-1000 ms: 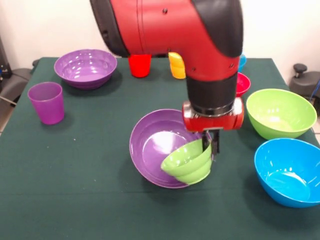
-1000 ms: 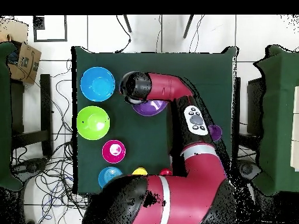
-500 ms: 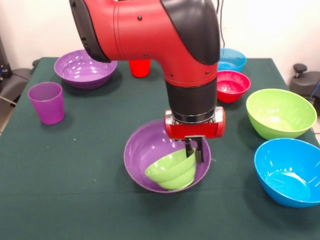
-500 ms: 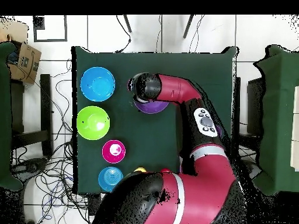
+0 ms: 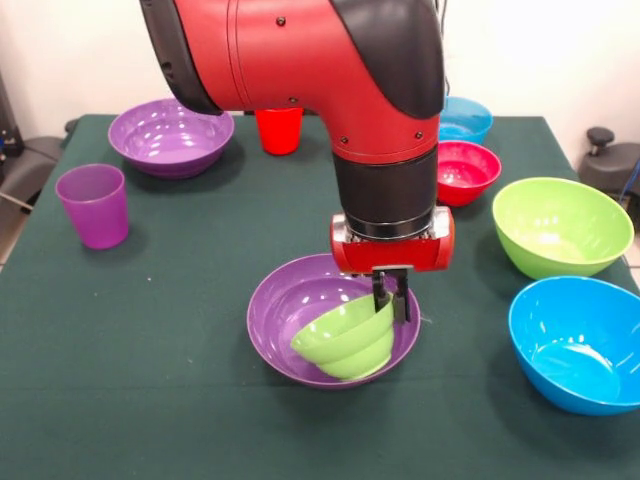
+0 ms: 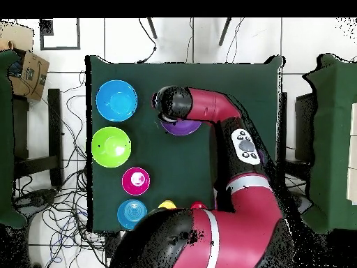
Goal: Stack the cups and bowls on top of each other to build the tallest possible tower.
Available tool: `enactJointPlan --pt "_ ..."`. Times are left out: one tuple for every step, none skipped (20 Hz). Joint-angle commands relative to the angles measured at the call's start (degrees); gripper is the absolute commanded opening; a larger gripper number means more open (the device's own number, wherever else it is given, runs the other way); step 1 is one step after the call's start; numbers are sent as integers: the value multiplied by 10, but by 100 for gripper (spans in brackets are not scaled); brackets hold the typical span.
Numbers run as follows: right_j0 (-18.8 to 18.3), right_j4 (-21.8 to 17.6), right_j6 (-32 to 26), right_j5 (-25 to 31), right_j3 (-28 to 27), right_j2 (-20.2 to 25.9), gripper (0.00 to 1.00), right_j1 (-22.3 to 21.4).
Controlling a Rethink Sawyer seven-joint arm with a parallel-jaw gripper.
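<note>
In the front view my gripper point(image 5: 391, 300) is shut on the rim of a small green bowl point(image 5: 345, 340), which lies tilted inside a large purple bowl point(image 5: 285, 310) at the table's middle. From overhead that purple bowl point(image 6: 180, 128) shows only partly under the arm. A second purple bowl point(image 5: 170, 135) stands at the far left. A purple cup point(image 5: 92, 205) stands at the left and a red cup point(image 5: 279, 130) behind the arm. The yellow cup point(image 6: 166, 205) shows only from overhead. No tower of stacked bowls shows.
At the right stand a lime green bowl point(image 5: 560, 225) and a blue bowl point(image 5: 578, 340). Behind them are a small red bowl point(image 5: 462, 170) and a small light blue bowl point(image 5: 463, 118). The arm point(image 6: 209, 112) crosses the table from overhead.
Over the last second my gripper carried the green bowl left into the purple bowl, which went from tilted to level. Since half a second ago almost nothing has moved.
</note>
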Motion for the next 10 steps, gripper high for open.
enactJointPlan --pt "15 -4 27 21 19 18 0 -7" --pt "14 -3 26 22 21 18 0 -9" --pt "14 -3 27 23 25 17 0 -13" --pt "14 -3 27 25 29 16 0 -17" --pt "12 -2 27 28 33 16 0 -22" --pt "11 -2 24 31 37 17 0 -26" --pt "10 -2 23 35 39 16 0 -29" --pt "8 -1 20 39 41 17 0 -31" --pt "6 -1 17 44 40 18 0 -33" --pt "5 -2 14 45 40 19 0 -31"
